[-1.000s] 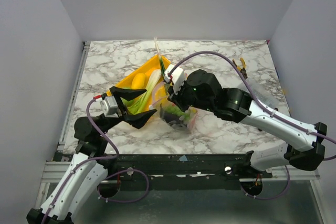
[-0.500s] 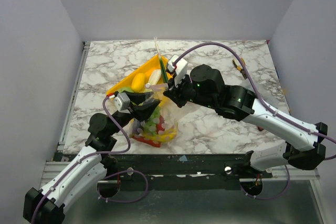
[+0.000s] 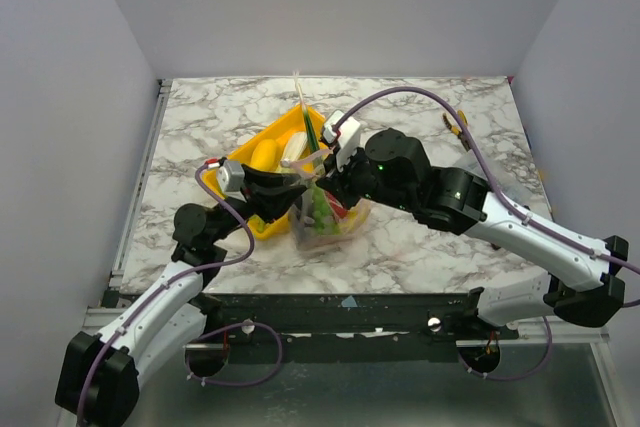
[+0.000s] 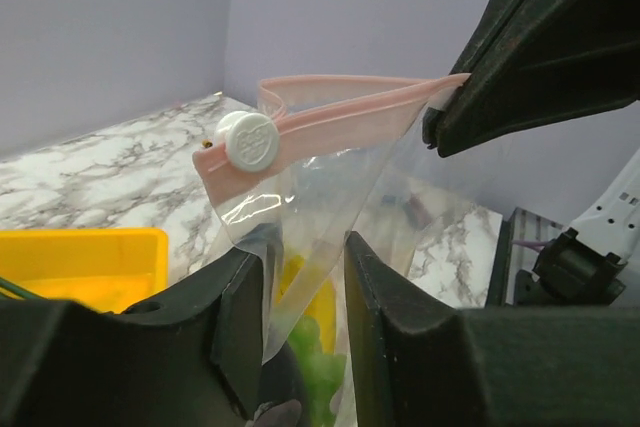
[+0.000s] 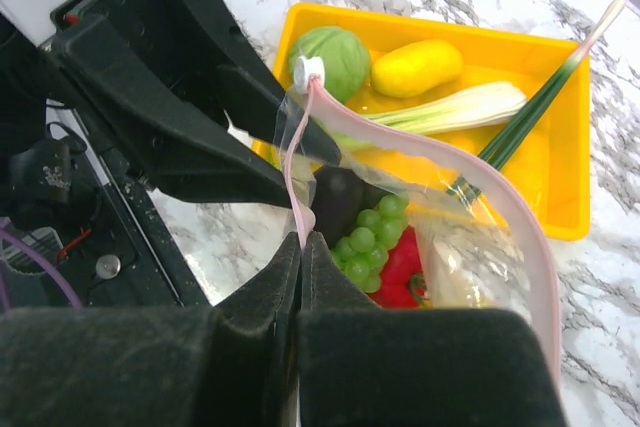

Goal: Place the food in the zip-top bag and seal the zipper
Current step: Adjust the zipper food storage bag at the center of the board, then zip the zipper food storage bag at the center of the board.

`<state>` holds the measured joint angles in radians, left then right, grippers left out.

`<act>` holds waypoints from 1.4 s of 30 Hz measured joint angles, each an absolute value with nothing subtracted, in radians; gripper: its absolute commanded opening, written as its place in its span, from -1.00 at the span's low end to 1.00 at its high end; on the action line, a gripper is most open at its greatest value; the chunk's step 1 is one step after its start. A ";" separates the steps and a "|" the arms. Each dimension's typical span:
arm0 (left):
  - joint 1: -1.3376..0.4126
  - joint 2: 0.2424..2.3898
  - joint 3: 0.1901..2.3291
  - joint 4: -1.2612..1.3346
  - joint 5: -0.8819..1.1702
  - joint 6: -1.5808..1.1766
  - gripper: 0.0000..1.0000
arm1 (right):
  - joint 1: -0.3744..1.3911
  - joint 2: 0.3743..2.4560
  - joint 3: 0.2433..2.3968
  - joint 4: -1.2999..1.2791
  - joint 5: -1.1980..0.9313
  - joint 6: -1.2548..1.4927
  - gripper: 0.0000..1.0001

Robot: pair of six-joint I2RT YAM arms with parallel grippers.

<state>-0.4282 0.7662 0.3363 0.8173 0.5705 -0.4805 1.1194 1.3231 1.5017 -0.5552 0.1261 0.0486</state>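
The clear zip-top bag [image 3: 325,215] hangs over the table between my two grippers. My right gripper [image 5: 302,242] is shut on its pink zipper [image 5: 520,217] at the near end of the strip. The mouth gapes open. Green grapes [image 5: 365,239], a red fruit [image 5: 402,267] and a dark piece lie inside. A white slider [image 4: 250,140] sits on the zipper's end [image 4: 340,112]. My left gripper [image 4: 305,277] is open, with the bag's film hanging between its jaws just below the slider. A green cabbage [image 5: 335,57], a yellow fruit [image 5: 415,67] and leeks [image 5: 455,107] lie in the tray.
The yellow tray [image 3: 222,169] stands just behind and left of the bag, close to both grippers. A small orange-yellow object [image 3: 458,129] lies at the back right of the marble table. The table's front edge [image 3: 340,292] is just below the bag.
The left gripper has moved down and right to the bag's slider end. The bag has swung back from near the front edge and hangs higher under the right gripper.
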 measured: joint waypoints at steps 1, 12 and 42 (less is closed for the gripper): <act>-0.420 0.780 0.336 0.838 0.586 -0.498 -0.14 | 1.119 1.320 1.499 -0.556 0.126 0.049 -0.99; -0.343 0.930 0.342 1.162 0.765 -0.758 -1.00 | 1.119 1.296 1.487 -0.571 0.114 0.053 -0.99; -0.328 1.091 0.437 1.473 1.145 -1.027 -1.00 | 0.889 1.494 1.844 -0.818 -0.497 0.086 0.51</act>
